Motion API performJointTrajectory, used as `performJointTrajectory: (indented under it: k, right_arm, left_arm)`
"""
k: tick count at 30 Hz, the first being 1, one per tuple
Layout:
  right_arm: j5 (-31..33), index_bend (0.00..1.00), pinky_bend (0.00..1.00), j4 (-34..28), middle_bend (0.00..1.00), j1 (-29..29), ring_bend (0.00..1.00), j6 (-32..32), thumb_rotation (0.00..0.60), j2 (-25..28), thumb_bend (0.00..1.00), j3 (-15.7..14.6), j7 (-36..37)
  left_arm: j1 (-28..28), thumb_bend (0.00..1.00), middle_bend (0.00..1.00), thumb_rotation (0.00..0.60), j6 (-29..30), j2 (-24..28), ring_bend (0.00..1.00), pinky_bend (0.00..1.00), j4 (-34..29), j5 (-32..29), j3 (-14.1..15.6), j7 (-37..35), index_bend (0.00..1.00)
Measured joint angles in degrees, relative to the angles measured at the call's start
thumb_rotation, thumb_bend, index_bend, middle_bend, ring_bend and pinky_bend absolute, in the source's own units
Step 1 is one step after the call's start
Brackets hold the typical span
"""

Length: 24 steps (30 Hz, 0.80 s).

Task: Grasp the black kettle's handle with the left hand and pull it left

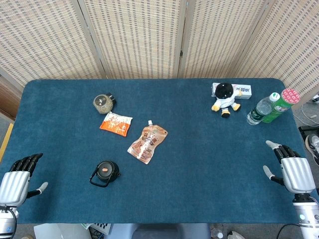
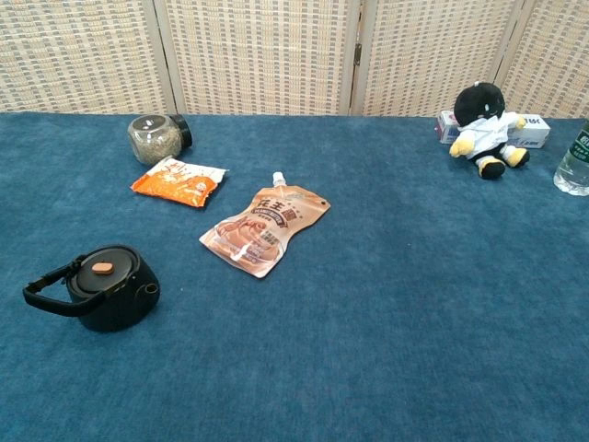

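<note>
The black kettle stands on the blue table at the front left. It has an orange knob on its lid. Its looped handle sticks out to the left and toward the front edge. My left hand hovers at the table's front left corner, well to the left of the kettle, fingers apart and holding nothing. My right hand sits at the front right edge, also open and empty. Neither hand shows in the chest view.
A brown spout pouch lies mid-table, with an orange snack packet and a glass jar behind the kettle. At the back right are a plush toy, a white box and two bottles.
</note>
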Motion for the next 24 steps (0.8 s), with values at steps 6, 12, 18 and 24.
performJointTrajectory:
  k: [6,12,18,24]
  right_arm:
    - [-0.37,0.18,0.41,-0.30,0.28,-0.08,0.24,0.70,0.600,0.32,0.30,0.23,0.16]
    - [-0.50,0.18,0.41,-1.58,0.28,0.02,0.24,2.77,0.600,1.50,0.30,1.95,0.59]
    - [0.19,0.18,0.41,-3.61,0.28,0.62,0.24,3.45,0.600,2.60,0.30,3.65,-1.77]
    - [1.55,0.18,0.41,-5.30,0.28,1.49,0.24,2.77,0.600,3.20,0.30,4.73,-3.66]
  left_arm:
    - [0.00,0.17,0.15,0.600,0.30,0.09,0.16,0.16,0.21,0.68,0.07,-0.51,0.14]
    - [-0.80,0.17,0.16,0.600,0.03,1.15,0.16,0.16,1.05,2.87,0.35,-2.71,0.17]
    - [-2.82,0.17,0.20,0.600,-0.87,2.64,0.19,0.16,1.74,6.59,0.79,-6.34,0.21]
    - [-6.80,0.17,0.20,0.600,-4.39,4.17,0.19,0.16,1.56,10.78,1.47,-7.65,0.22]
